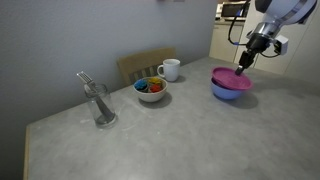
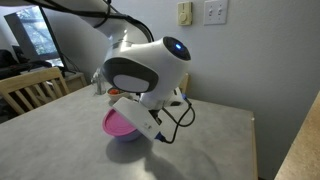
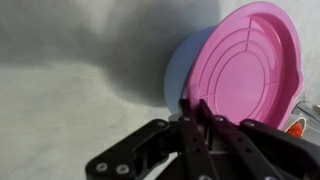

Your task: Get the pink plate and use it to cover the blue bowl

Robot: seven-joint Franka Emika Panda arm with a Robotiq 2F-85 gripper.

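The pink plate [image 3: 245, 70] fills the upper right of the wrist view. It lies tilted over the blue bowl [image 3: 172, 78], whose pale wall shows only as a sliver at the plate's left edge. In an exterior view the pair sits toward the right of the frame on the table [image 1: 120, 140]. My gripper [image 3: 197, 106] has its fingers [image 3: 187, 122] drawn close, pinching the plate's near rim.

As I judge it, the plate sits off-centre and slanted, so letting go now could send it sliding off the bowl's smooth rim. A careless tug from me could also drag the light bowl across the table or tip it.

The table is a flat, mottled grey slab, stone-like. The plate is round glossy plastic with raised concentric rings and a shallow lip. The bowl is plain, smooth and round. My fingers are thin, dark and hard.
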